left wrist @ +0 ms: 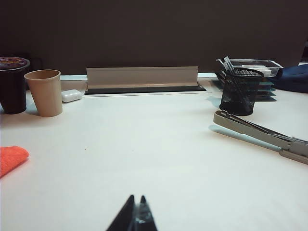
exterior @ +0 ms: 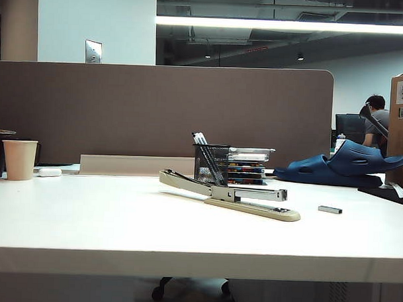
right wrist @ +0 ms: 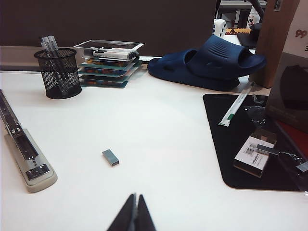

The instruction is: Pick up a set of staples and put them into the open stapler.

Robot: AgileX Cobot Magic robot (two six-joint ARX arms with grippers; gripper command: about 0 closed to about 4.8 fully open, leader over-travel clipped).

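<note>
I've got the stapler (exterior: 230,193) lying open on the table (exterior: 86,220), the set of staples (exterior: 330,209) loose just off its front end, apart from it; right gripper (right wrist: 134,211) pinched shut short of the staples, left gripper (left wrist: 136,214) closed too, both empty

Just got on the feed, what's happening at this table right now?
Nothing is being handled yet. The left gripper and right gripper are both shut, empty and held back over the near part of the table. The stapler lies open mid-table in front of the pen cup. The set of staples lies loose on the table to its right, apart from it, untouched.
</note>
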